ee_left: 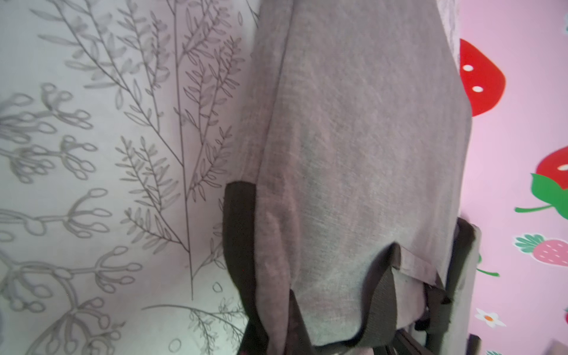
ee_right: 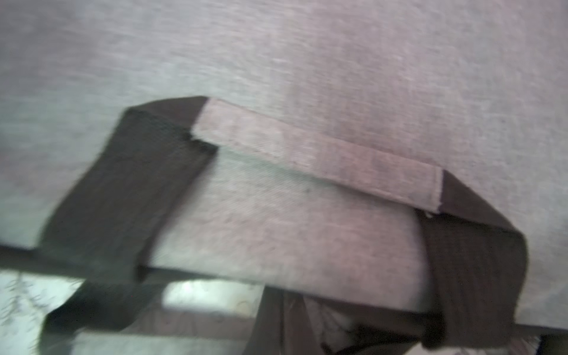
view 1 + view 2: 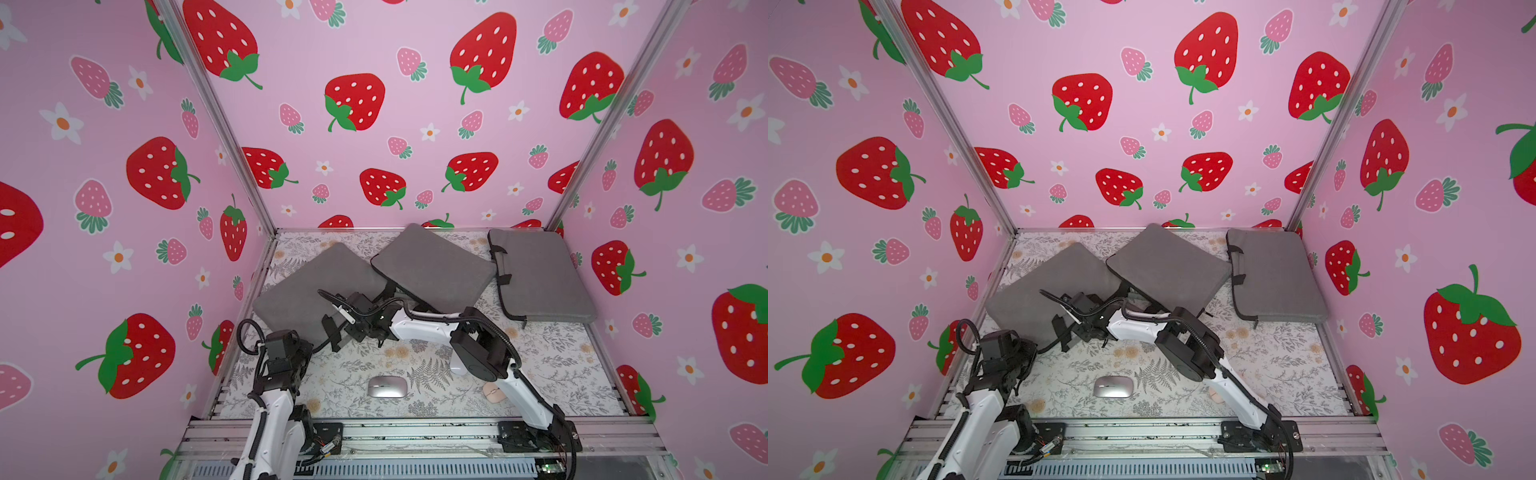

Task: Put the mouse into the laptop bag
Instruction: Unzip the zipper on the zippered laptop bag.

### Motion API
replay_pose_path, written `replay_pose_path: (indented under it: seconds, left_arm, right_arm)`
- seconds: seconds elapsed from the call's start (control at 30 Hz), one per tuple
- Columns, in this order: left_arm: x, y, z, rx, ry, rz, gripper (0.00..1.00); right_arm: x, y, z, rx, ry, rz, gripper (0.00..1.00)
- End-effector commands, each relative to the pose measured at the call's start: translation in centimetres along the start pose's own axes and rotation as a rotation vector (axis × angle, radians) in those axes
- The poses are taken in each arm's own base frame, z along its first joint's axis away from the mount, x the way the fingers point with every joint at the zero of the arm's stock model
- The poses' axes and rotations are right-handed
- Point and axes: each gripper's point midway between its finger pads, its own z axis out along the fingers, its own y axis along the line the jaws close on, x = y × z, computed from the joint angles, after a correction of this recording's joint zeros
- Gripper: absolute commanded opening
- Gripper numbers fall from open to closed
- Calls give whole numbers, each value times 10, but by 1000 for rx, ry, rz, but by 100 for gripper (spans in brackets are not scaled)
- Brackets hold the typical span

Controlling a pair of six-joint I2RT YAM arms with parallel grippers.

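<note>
Well, nothing is packed yet: the silver mouse lies untouched on the counter near its front edge, long axis running left-right, its nose end unclear. Both the left gripper and right gripper are pinched shut at the bag handle edge, apparently opening it. The pick-up and drop remain.

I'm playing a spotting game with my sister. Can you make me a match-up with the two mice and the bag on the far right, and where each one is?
Things:
1. silver mouse
2. pink mouse
3. far-right grey bag

Places:
A. half hidden behind the right arm
B. lying in the back right corner
C. out in the open on the flowery cloth, near the front

Pairs: 1-C, 2-A, 3-B
</note>
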Motion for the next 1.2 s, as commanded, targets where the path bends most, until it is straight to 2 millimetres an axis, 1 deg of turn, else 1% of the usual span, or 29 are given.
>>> replay_pose_path:
  seconds: [0.0,0.03,0.07,0.1,0.13,0.2,0.23,0.4,0.47,0.5,0.57,0.6,0.7,0.77,0.83,0.9,1.03,1.1,1.17]
  left_arm:
    - [30,1,-2,49,131,-24,0]
    - [34,-5,-2,83,150,-15,1]
    - [38,-8,-3,93,159,-5,22]
    - [41,-10,-4,91,161,12,44]
    - [42,-12,-5,86,160,34,60]
    - [40,-9,-7,44,145,70,82]
    - [39,-8,-8,30,143,77,85]
    - [26,-5,-4,-19,86,85,86]
    - [20,-5,1,-34,71,87,87]
    - [19,-5,5,-46,77,87,87]
    - [11,-12,12,-45,93,87,86]
    - [8,-11,17,-66,98,87,85]
    - [7,-23,31,-42,143,90,84]
    - [6,-26,42,-46,160,81,84]
    - [3,-27,50,-60,169,76,82]
    - [2,-25,56,-81,173,72,82]
    - [0,-19,60,-104,157,51,83]
    - [0,-18,60,-104,148,47,80]
    - [-1,-19,60,-98,143,47,69]
  right_arm:
    - [-6,-30,1,41,-7,53,0]
    - [-7,-37,2,49,-10,61,0]
    - [-7,-44,3,51,-8,74,0]
    - [-7,-53,5,49,-8,94,0]
    - [-6,-58,6,40,-6,112,0]
    - [-6,-73,7,28,-8,151,0]
    - [-7,-78,7,23,-11,159,0]
    - [-12,-94,3,36,-15,157,0]
    - [-13,-96,4,33,-13,158,0]
    - [-14,-98,5,30,-12,161,0]
    - [-13,-98,7,25,-5,165,0]
    - [-13,-98,8,23,-3,164,0]
    - [-9,-97,11,22,7,159,0]
    - [-8,-99,11,34,12,156,0]
    - [-5,-102,11,47,20,151,0]
    - [-4,-103,10,53,22,147,0]
    - [-1,-103,10,53,30,144,0]
    - [0,-102,9,50,32,142,0]
    - [0,-99,8,41,31,143,0]
